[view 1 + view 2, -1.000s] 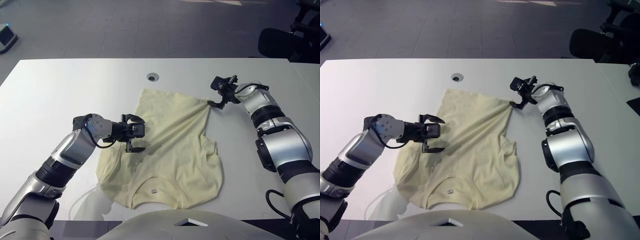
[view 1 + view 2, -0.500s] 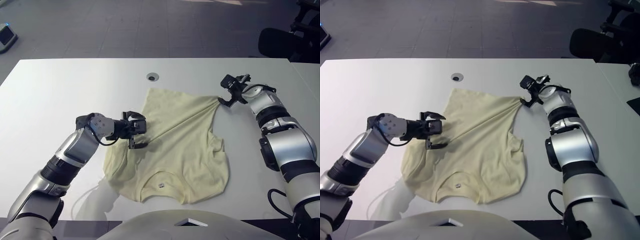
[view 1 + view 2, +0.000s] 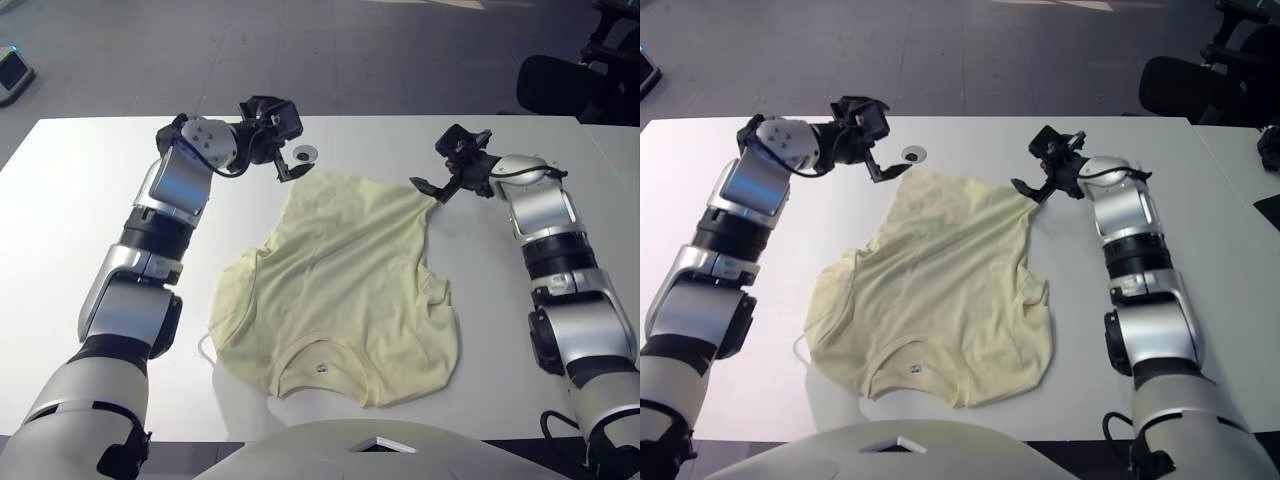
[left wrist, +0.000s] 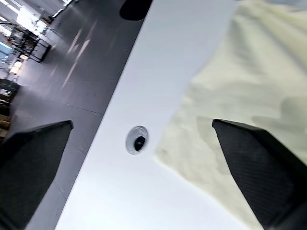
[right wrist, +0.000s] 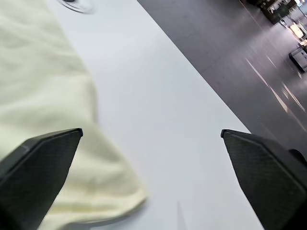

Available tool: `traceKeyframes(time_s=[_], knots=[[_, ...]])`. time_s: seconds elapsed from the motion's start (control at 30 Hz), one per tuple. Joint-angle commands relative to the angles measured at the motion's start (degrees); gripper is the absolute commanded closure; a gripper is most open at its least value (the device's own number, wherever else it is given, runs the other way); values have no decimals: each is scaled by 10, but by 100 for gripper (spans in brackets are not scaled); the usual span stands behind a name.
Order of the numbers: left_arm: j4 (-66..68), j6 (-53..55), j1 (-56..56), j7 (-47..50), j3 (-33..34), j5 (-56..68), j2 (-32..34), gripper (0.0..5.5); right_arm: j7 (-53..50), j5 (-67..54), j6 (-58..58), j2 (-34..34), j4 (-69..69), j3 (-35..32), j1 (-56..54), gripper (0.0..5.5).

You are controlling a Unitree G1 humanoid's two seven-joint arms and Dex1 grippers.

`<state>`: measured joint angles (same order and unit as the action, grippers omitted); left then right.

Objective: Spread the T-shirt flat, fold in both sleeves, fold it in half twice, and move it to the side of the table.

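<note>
White table (image 3: 80,200), seen from the head camera, with a pale yellow T-shirt (image 3: 340,280) lying near its middle: collar towards the robot, hem towards the far edge. The hem half lies fairly smooth. The shoulder half is rumpled, with the left sleeve (image 3: 232,300) bunched into a rounded lobe and the right sleeve (image 3: 437,292) creased inwards against the body. Left gripper (image 3: 288,150) hovers above the far left hem corner, clear of the cloth; in the left wrist view its two fingers stand wide apart with nothing between them. Right gripper (image 3: 442,165) sits at the far right hem corner; in the right wrist view its fingers are likewise spread wide, the corner of the cloth lying on the table beneath them and not pinched. A small round cable port (image 3: 305,153) is set into the table just beyond the left hem corner.

Step in hand, by judgement: spreading the shirt flat, with the hem end laid out and the sleeve end not yet. The next move probably calls for both arms to stay at the far hem edge, with the left gripper coming down onto its corner, before any sleeve fold is made
</note>
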<state>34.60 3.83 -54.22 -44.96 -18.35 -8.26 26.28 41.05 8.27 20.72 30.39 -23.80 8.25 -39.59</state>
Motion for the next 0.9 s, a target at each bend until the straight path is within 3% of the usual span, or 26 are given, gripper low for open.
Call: traceKeyframes(time_s=[0.03,0.2,0.5,0.9], knots=[[253,-140,-89,46,-38,-67,-53,10,8,-35,131,13,277,-28,121,14],[375,-199,-93,134,-78,-138,-64,10,-8,-38,200,14,392,-35,171,14],[429,-199,-55,171,-63,-162,-57,10,-27,-54,260,27,452,-36,177,14],[421,-201,-75,184,39,-103,-63,10,-55,-60,263,34,438,-31,172,14]])
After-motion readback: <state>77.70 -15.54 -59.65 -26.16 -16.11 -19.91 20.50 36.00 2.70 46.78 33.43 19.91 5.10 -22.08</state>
